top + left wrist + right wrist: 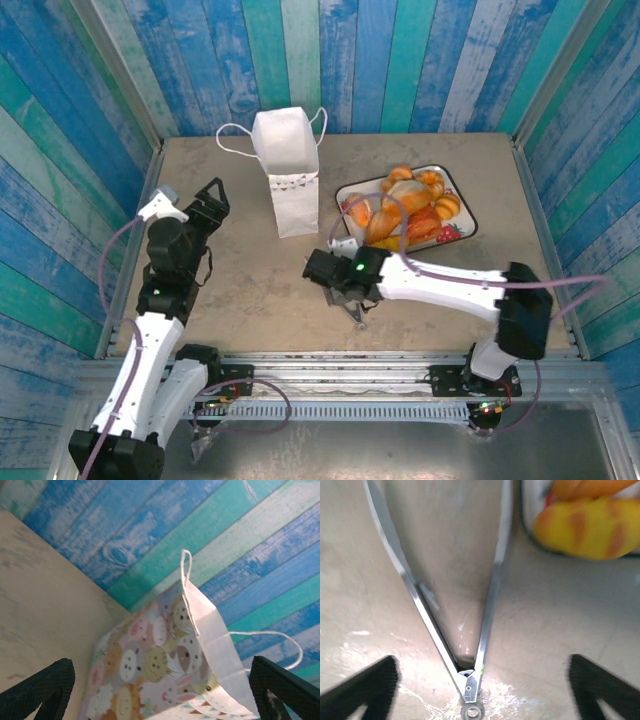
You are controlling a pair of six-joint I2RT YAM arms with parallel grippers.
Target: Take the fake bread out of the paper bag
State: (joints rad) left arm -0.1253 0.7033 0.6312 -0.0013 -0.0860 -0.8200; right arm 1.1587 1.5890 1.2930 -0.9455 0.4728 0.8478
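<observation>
Top view: paper bag (288, 185) stands upright on tabletop (240, 290) at 12 o'clock. Fake bread (405, 210) is piled on white tray (462, 232) at 2 o'clock, near bag but apart. L claw (212, 198) at 9 o'clock, R claw (320, 272) near centre, low over tabletop.

L wrist view: L claw (162, 690) spread wide, holding nothing. Paper bag (165, 660) ahead w/ cartoon-animal print, cord handles (186, 575) up.

R wrist view: R claw (485, 690) wide apart, gripping nothing. Metal tongs (427, 610) lie in a V btwn its fingers (370, 685), hinge at 6 o'clock. Fake bread (590, 530) at 1 o'clock.
</observation>
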